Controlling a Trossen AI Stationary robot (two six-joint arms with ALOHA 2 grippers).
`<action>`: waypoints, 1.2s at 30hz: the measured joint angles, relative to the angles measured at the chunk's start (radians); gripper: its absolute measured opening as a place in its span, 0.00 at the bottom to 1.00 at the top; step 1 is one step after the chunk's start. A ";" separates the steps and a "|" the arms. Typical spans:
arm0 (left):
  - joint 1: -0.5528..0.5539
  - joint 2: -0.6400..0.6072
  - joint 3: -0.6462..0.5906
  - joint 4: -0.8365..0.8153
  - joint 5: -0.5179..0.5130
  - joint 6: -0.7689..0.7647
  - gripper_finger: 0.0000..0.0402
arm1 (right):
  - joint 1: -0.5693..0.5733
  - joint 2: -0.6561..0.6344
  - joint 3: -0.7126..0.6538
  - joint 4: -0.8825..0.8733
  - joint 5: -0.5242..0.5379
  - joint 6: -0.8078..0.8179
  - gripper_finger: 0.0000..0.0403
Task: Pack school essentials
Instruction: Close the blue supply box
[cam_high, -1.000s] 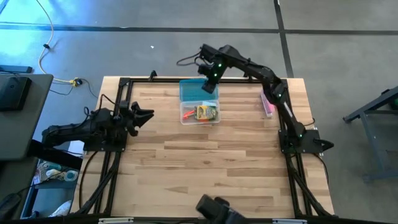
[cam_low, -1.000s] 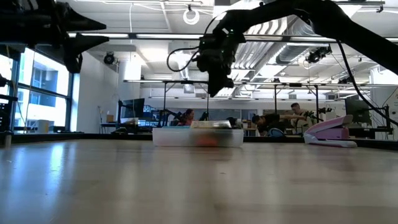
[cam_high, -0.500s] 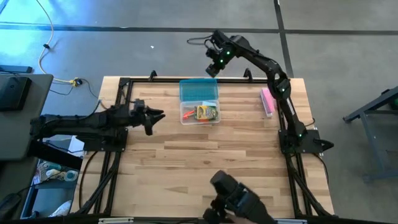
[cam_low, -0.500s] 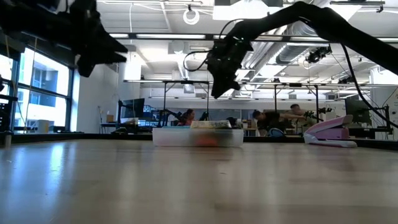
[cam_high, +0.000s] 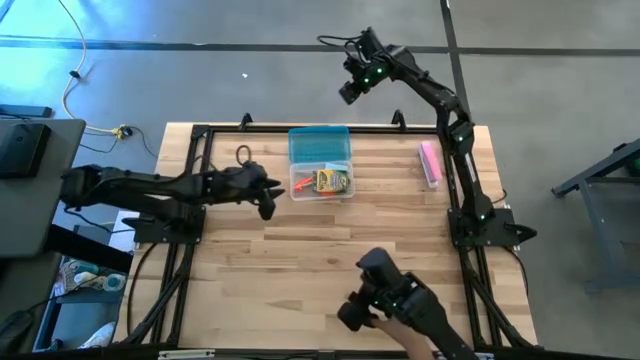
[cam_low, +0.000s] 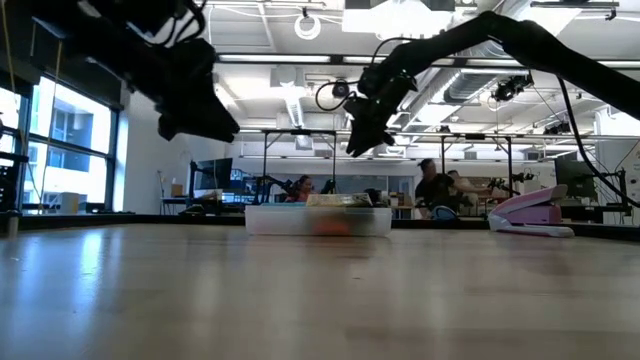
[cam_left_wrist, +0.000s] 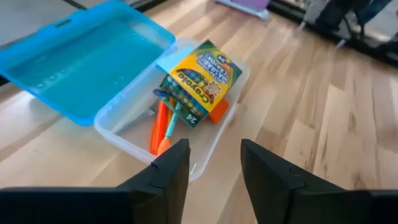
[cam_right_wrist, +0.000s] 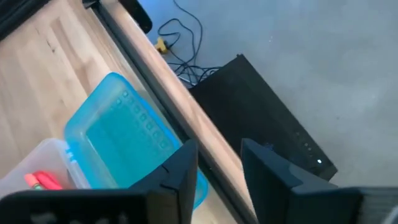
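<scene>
A clear plastic case (cam_high: 320, 184) with its blue lid (cam_high: 320, 143) folded open toward the far edge rests on the table. In it lie a yellow crayon box (cam_left_wrist: 200, 81) and orange-red pens (cam_left_wrist: 160, 124). My left gripper (cam_high: 268, 193) hovers just left of the case, open and empty; in its wrist view the fingers (cam_left_wrist: 214, 165) point at the case's near wall. My right gripper (cam_high: 350, 90) hangs high beyond the table's far edge, open and empty (cam_right_wrist: 217, 165), with the blue lid (cam_right_wrist: 121, 146) below it.
A pink bar-shaped item (cam_high: 430, 163) lies near the table's far right corner, and shows at the right in the low view (cam_low: 530, 212). A dark device (cam_high: 395, 298) held by a person's hand reaches over the near edge. People move in the room behind.
My left gripper has reached toward the table's right, up to the case, tipping downward. My right gripper has swung from above the blue lid out past the far edge. The dark device at the near edge has come farther over the table.
</scene>
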 joint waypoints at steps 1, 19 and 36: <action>0.003 0.029 0.016 0.000 0.002 -0.001 0.35 | -0.004 0.000 0.000 0.000 0.001 -0.009 0.30; 0.034 0.398 0.127 0.000 0.189 -0.243 0.45 | -0.018 0.087 -0.001 0.004 -0.004 -0.142 0.39; 0.051 0.574 0.127 0.071 0.177 -0.378 0.42 | 0.020 0.178 -0.001 0.017 0.000 -0.196 0.39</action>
